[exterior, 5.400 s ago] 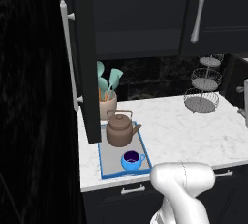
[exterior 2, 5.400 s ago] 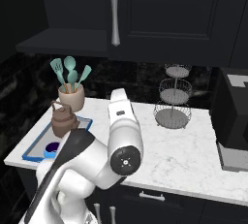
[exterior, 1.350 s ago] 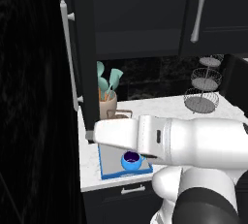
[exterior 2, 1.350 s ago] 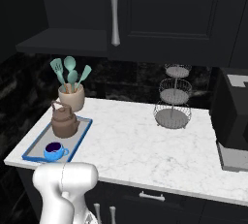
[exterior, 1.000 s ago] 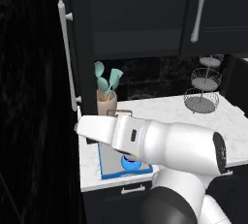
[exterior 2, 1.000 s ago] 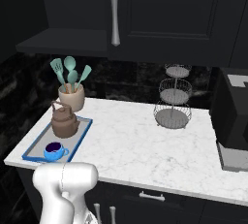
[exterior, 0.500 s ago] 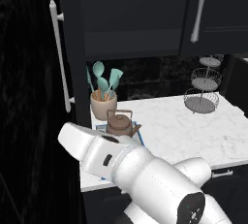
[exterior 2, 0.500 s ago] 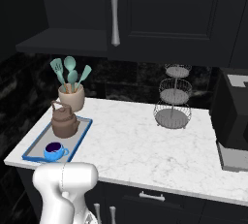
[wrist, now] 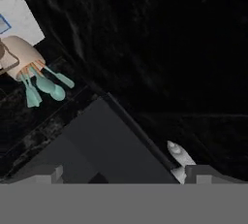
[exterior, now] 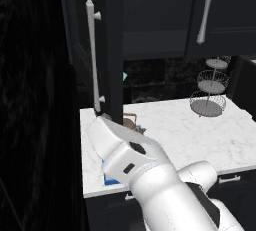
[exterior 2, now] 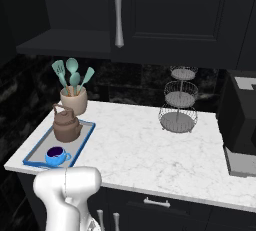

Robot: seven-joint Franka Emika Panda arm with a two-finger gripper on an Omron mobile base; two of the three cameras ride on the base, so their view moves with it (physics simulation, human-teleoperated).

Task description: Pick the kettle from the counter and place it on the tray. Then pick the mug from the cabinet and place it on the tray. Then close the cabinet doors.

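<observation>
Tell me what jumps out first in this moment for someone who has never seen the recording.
The bulky white robot arm dominates the left base view, reaching up toward the tall black cabinet door with its long silver bar handle, which stands open at the counter's left end. In the right base view, the squat brown kettle and the small bright blue mug both sit on the blue-rimmed grey tray, beside a beige pot of teal utensils.

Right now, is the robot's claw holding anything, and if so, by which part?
Nothing is held, as far as the hand view shows. The kettle and mug both sit on the tray; the arm is beside the open cabinet door.
</observation>
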